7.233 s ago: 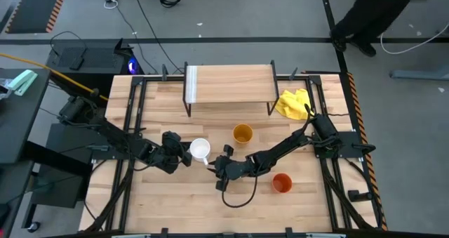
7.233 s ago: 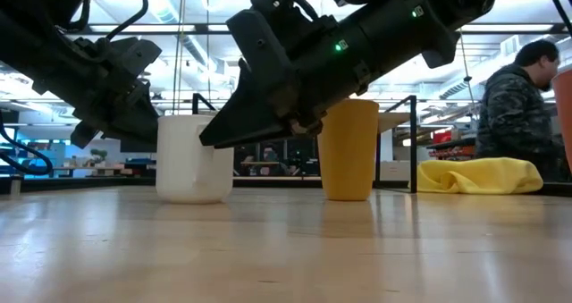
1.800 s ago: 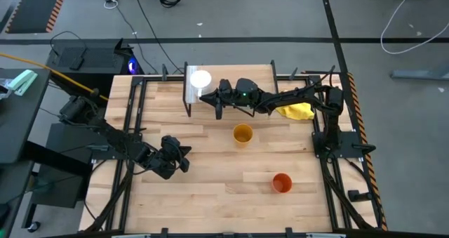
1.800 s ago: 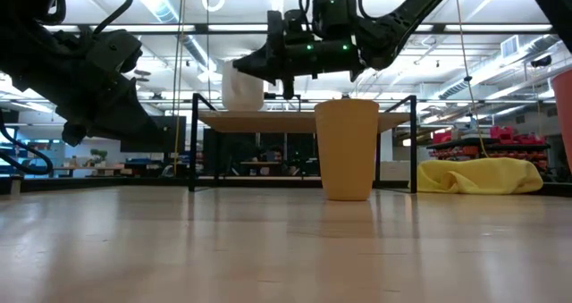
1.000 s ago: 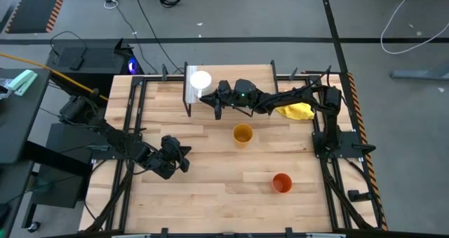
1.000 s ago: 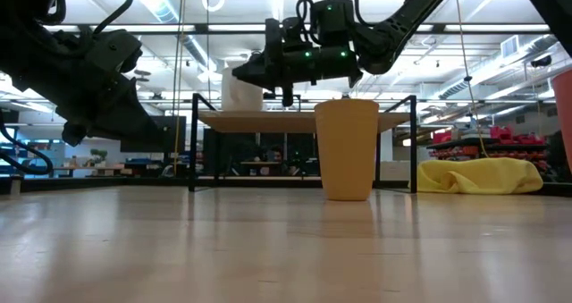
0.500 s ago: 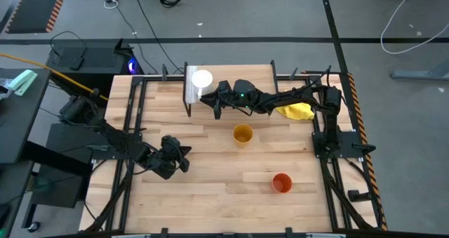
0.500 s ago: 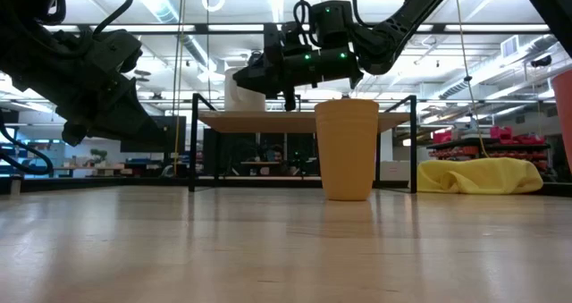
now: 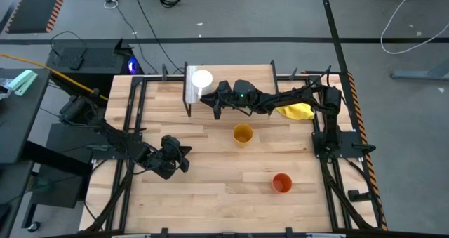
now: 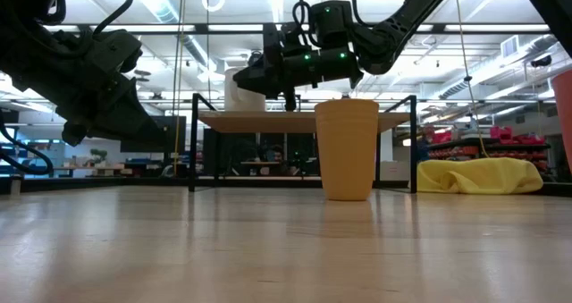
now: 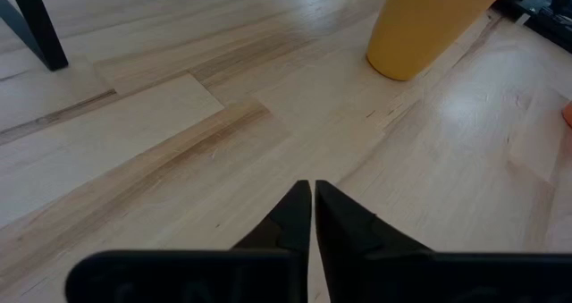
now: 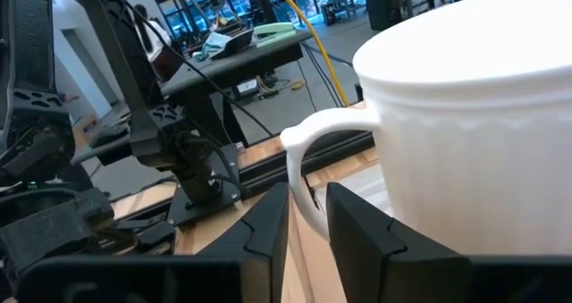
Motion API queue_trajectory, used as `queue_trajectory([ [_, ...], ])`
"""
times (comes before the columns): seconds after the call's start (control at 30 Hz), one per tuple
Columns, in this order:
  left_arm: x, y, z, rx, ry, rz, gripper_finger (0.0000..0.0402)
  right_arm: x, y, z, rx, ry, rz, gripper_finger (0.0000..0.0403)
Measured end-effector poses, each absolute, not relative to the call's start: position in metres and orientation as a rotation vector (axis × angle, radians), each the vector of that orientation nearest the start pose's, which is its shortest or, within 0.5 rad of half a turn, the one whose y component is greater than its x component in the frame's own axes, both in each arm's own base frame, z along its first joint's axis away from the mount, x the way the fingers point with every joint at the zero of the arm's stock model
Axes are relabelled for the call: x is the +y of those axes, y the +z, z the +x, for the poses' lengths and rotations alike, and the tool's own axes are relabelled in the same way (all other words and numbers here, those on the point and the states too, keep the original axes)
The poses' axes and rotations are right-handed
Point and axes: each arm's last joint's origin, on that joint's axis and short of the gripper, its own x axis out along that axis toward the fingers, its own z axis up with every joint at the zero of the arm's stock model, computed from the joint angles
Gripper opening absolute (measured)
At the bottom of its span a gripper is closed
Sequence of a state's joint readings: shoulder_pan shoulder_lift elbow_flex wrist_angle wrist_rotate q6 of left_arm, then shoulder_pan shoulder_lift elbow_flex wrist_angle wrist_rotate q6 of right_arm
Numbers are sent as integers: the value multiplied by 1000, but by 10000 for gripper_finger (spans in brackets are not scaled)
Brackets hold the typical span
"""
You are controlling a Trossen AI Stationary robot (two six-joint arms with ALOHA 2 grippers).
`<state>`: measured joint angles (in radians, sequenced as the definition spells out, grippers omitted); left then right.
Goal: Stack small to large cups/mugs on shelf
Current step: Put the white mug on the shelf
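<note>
While the left gripper [image 9: 179,156] waits low over the table with fingertips nearly touching and nothing held, the white mug [image 9: 202,78] stands at the shelf [image 9: 235,85] board's left end. The right gripper [image 12: 306,215] has its fingers slightly apart astride the handle, apparently released, though contact is hard to judge. Pulling away crookedly could snag the handle and drag the mug off the edge. The yellow-orange cup [image 9: 243,134] and orange-red cup [image 9: 282,183] sit on the table.
</note>
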<state>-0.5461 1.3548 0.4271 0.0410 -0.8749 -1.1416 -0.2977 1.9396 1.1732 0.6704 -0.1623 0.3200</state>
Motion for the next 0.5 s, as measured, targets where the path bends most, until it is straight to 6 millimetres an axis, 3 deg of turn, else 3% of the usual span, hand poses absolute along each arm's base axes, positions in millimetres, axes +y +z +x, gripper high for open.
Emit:
queue_trajectory([
  [0.27,-92,134,193,401,621,-509,28,-121,214,412,76,-150,343,87],
  [0.5,-92,134,193,402,621,-508,21,-113,225,408,92,-168,322,87],
])
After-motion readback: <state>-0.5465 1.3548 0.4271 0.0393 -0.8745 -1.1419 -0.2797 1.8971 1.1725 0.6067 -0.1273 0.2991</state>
